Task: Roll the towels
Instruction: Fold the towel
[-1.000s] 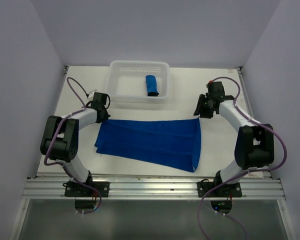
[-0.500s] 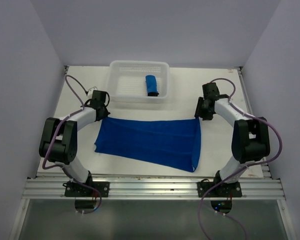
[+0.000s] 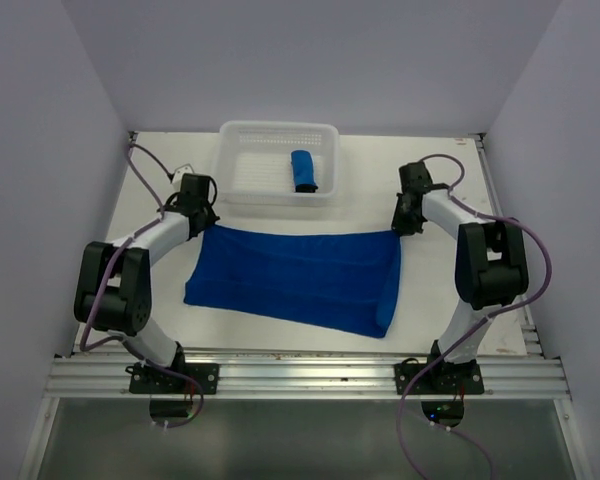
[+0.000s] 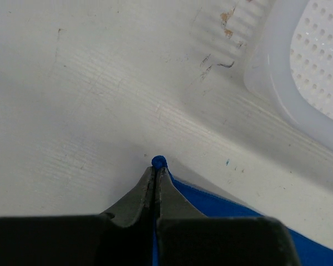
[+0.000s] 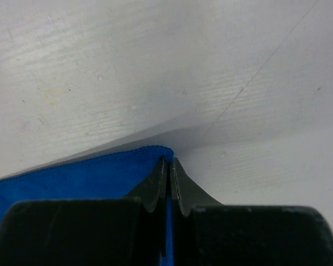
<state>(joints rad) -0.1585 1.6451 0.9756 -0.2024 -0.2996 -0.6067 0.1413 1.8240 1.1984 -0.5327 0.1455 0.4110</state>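
Both arms reach forward with elbows swung outward and forearms angled in, wrists tipped down at the table [image 3: 365,195]. The left gripper [image 3: 208,226] is pressed together, pinching the far left corner of the flat towel [image 3: 290,275]. The right gripper [image 3: 398,230] is likewise closed on its far right corner. This towel lies spread between the arms, its right edge folded over. The rolled towel [image 3: 302,171] sits in the basket [image 3: 279,127] at the table's far side, apart from both grippers.
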